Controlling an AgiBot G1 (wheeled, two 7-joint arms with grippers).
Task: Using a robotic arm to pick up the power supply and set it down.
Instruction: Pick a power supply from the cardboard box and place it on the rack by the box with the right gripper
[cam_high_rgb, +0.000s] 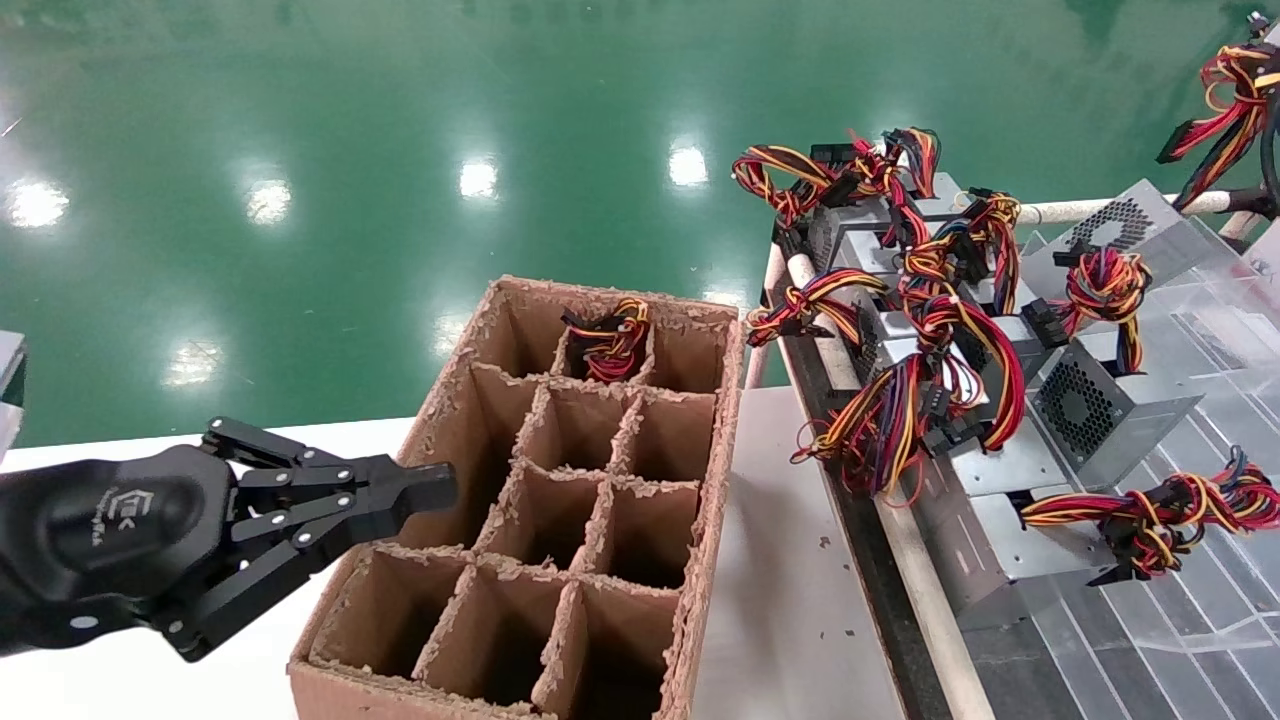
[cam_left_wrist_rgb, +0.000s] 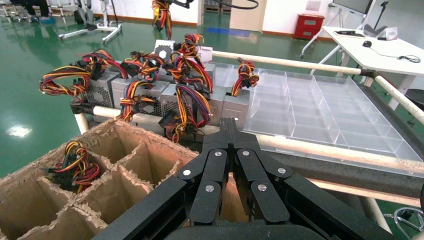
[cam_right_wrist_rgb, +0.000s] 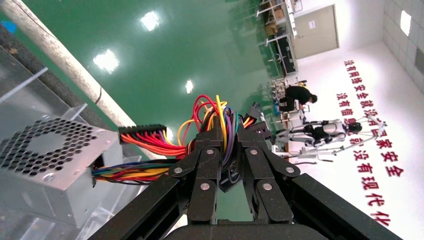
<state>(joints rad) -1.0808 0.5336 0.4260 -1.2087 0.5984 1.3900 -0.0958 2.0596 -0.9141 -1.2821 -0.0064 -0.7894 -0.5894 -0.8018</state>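
Already the right gripper (cam_right_wrist_rgb: 227, 131) had clamped the power supply's (cam_right_wrist_rgb: 47, 167) wires (cam_right_wrist_rgb: 150, 142); lowering came next. Left gripper (cam_high_rgb: 440, 487) hovered closed.

right gripper (cam_right_wrist_rgb: 227, 131): cut by head view's edge | power supply (cam_right_wrist_rgb: 47, 170): body cropped at frame edge | cardboard box (cam_high_rgb: 560, 480): near side cropped; one cell's unit hidden under wires (cam_high_rgb: 608, 340)

Rough cardboard box (cam_high_rgb: 700, 480), glossy green floor (cam_high_rgb: 300, 120)

Factory hall: glossy green floor (cam_high_rgb: 350, 150).
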